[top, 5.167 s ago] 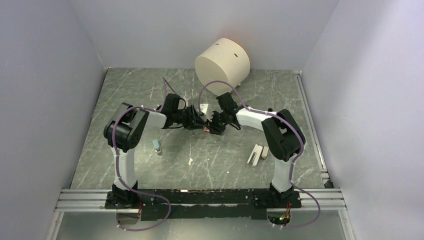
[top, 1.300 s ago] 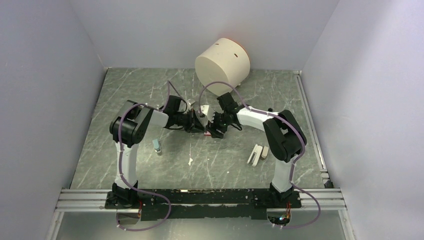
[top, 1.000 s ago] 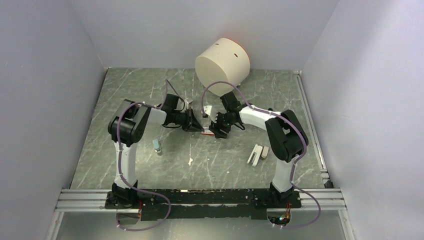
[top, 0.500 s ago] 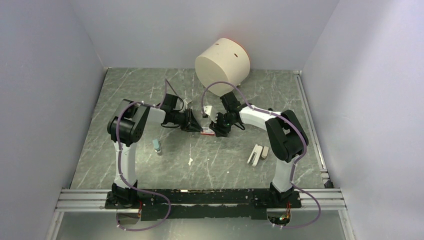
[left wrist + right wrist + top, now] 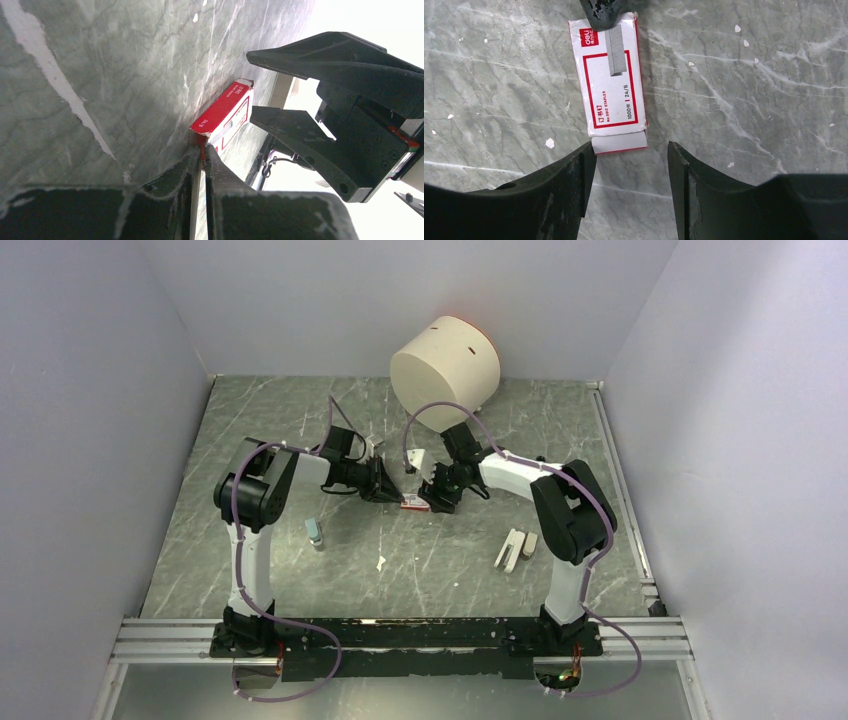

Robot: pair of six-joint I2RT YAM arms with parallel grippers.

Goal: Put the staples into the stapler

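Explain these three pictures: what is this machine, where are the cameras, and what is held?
The machine is two robot arms, left arm and right arm, bolted at the near edge of a grey marbled table. The wide picture looks down from above and behind them. The other two come from a camera on each wrist, each showing its own black fingers. A red-and-white staple box lies flat between the arms. The left gripper is nearly shut and seems to pinch one end of the box. The right gripper is open, fingers flanking the box's other end, holding nothing. Also there: a big cream cylinder at the back, a white object, probably the stapler, near the right arm, and a small grey thing near the left.
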